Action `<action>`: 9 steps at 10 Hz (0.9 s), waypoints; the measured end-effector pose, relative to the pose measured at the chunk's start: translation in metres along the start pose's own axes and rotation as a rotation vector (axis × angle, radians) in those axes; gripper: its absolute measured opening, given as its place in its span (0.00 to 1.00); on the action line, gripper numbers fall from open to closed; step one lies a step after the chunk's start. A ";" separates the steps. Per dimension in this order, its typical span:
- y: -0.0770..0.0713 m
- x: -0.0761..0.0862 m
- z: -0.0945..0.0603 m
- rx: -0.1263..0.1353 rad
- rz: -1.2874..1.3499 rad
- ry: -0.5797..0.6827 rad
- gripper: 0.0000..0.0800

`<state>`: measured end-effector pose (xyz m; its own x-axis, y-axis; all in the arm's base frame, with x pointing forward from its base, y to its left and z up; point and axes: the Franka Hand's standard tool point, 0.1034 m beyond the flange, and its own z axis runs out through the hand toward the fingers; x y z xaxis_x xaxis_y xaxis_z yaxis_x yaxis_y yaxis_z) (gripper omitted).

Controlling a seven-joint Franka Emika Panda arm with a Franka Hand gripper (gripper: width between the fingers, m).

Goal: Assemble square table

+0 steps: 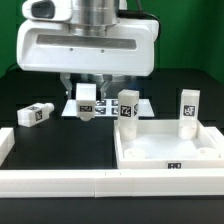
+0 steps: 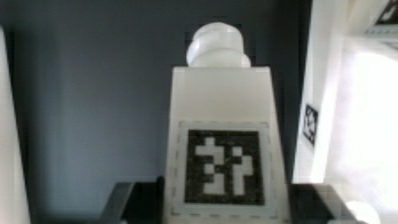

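At the exterior view's left, a loose leg post [image 1: 35, 113] on its side on the black tabletop [image 1: 40, 138], well apart from everything else. Next along, the hand [image 1: 86, 96] closed on the held leg post [image 1: 86, 104], fingers flanking its upper part, tag toward the camera. Lower end either touching the tabletop or above it; cannot tell which. In the wrist view, the same held leg post [image 2: 217, 130] filling the frame, tagged face toward the lens, rounded tip at the far end. Just behind and beside it in the exterior view, the marker board [image 1: 108, 103], lying flat.

Further right, a middle leg post [image 1: 127, 105] upright at the far left corner of the square panel [image 1: 150, 158], and a right leg post [image 1: 189, 108] upright at the far right corner. Hard to say which: seated in corner sockets, or merely standing behind the rim.

Judging by looks: hard white plastic, light, stiff, smooth enough to slip under a loose pinch. Best taken across two flat opposite faces near the middle, leaving the rounded tip free. Likely to topple if set down off-square.

As a container, only the square panel: a shallow tray with a raised rim, floor bare, nothing loose inside, a small tag on the near wall. Along the front, a long border rail [image 1: 50, 180], carrying nothing.
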<state>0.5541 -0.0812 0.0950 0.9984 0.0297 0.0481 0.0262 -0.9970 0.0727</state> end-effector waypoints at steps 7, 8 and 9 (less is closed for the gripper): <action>-0.085 0.032 -0.022 0.025 0.187 0.197 0.36; -0.085 0.030 -0.021 0.021 0.166 0.194 0.36; -0.084 0.031 -0.021 0.021 0.167 0.197 0.36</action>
<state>0.5815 0.0051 0.1109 0.9600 -0.1242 0.2508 -0.1352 -0.9904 0.0272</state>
